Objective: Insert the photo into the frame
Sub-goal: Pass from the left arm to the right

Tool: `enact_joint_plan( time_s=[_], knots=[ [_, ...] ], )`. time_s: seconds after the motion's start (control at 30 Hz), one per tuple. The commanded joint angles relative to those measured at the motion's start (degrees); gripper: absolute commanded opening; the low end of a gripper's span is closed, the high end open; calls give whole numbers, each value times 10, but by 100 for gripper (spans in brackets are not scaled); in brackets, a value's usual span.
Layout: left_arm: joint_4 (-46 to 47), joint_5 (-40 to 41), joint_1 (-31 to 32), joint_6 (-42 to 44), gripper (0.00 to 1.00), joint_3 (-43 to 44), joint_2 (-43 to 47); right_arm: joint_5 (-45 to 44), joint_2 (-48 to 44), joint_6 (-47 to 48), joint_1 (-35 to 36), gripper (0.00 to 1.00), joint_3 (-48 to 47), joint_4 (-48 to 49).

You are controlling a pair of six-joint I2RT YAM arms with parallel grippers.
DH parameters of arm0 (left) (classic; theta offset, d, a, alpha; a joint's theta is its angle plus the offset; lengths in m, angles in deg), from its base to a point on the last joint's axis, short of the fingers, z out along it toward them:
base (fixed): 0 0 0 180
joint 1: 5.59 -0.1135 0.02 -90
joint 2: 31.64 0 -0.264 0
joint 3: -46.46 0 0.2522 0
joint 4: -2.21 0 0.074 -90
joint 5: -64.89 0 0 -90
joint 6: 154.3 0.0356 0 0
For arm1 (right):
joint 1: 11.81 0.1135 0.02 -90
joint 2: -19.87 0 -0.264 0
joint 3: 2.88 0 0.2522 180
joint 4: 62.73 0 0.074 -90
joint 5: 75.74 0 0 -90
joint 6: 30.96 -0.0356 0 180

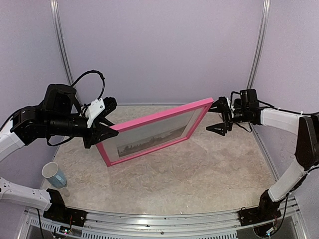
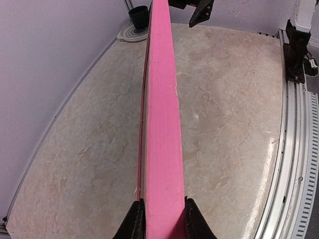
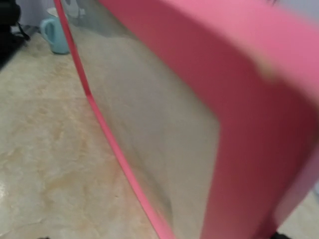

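Note:
The pink frame (image 1: 159, 116) stands on edge, tilted, across the middle of the table. The photo (image 1: 149, 137), a landscape with a dark tree line, shows behind its front with a white border round it. My left gripper (image 1: 103, 130) is shut on the frame's upper left end. In the left wrist view both black fingers (image 2: 133, 223) press the sides of the pink edge (image 2: 162, 124). My right gripper (image 1: 219, 118) is open at the frame's upper right corner, fingers spread and not clamped. The right wrist view is filled by the blurred frame (image 3: 259, 99) very close.
A pale blue mug (image 1: 54, 175) stands at the table's near left, also in the right wrist view (image 3: 54, 35). A dark cup (image 2: 140, 16) on a white disc sits at the table's far corner in the left wrist view. A metal rail (image 1: 164, 219) runs along the near edge.

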Motion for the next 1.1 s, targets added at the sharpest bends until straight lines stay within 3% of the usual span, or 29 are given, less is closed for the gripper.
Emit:
enact_joint_plan(
  time_s=[0.0,0.27,0.57,0.93,1.07],
  knots=[
    [47,-38,-7,-17,0,22,7,74,56,-28,-5,95,-16,63],
    [55,-51,-16,-20,0,12,7,122,129,-38,-2,90,-55,85],
    [62,-70,-26,-20,0,5,2,127,163,-88,16,88,-46,212],
    [63,-81,-43,-20,0,6,0,164,195,-107,35,79,-65,235],
    [65,-92,-55,-22,0,4,-1,172,200,-109,39,69,-66,235]
  ],
)
